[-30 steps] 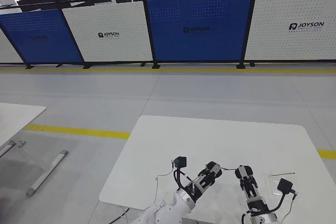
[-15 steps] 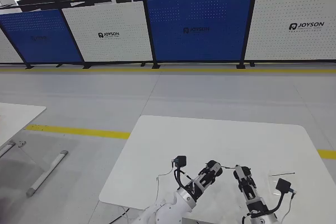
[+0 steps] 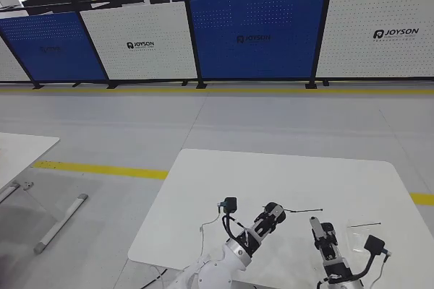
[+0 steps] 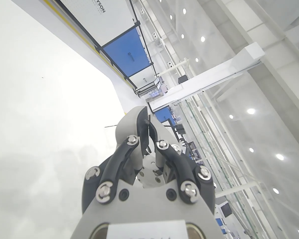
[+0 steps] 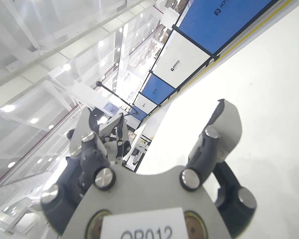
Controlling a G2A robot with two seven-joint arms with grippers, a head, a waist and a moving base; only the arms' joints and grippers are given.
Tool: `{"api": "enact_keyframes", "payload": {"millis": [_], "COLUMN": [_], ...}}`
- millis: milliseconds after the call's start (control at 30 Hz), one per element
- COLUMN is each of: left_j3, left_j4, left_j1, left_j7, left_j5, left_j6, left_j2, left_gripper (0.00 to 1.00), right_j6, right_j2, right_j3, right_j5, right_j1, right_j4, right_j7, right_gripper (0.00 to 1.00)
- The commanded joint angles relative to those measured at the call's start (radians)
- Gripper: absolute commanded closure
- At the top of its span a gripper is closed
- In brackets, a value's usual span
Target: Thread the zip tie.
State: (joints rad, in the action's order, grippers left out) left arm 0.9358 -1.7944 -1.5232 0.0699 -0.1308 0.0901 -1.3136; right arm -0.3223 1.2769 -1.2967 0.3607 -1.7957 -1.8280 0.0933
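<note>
Jaws of left gripper (image 3: 275,210) clenched on black zip tie (image 3: 298,211), strap running straight out from them toward right gripper (image 3: 315,220); right jaws released, gaping just beside the free end. Calls for closing that small gap along the strap's axis.

Grey right tool (image 5: 154,115), black links (image 5: 206,148), silver screws (image 5: 104,176).

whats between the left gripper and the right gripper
The zip tie: held in the shut left gripper, it juts toward the open right gripper, in the top view.
</note>
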Motion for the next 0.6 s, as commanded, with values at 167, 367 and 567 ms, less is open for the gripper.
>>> {"api": "enact_keyframes", "payload": {"millis": [167,367,567], "left_j3": [0.032,0.058,0.058], "left_j4": [-0.026,-0.044,-0.044], "left_j1": [-0.010,-0.009,-0.009], "left_j7": [0.053,-0.019,-0.019], "left_j5": [0.122,0.264,0.264], "left_j6": [-0.026,-0.067,-0.067], "left_j2": [-0.006,-0.006,-0.006], "left_gripper": [1.00,1.00,1.00], "right_j6": [-0.018,-0.018,-0.018], "right_j2": [-0.015,-0.025,-0.025], "right_j3": [-0.021,-0.009,-0.009], "right_j5": [0.155,0.286,0.286], "right_j1": [0.023,0.022,0.022], "right_j4": [-0.002,0.024,0.024], "right_j7": [-0.025,0.062,0.062], "right_gripper": [0.00,0.00,0.00]}}
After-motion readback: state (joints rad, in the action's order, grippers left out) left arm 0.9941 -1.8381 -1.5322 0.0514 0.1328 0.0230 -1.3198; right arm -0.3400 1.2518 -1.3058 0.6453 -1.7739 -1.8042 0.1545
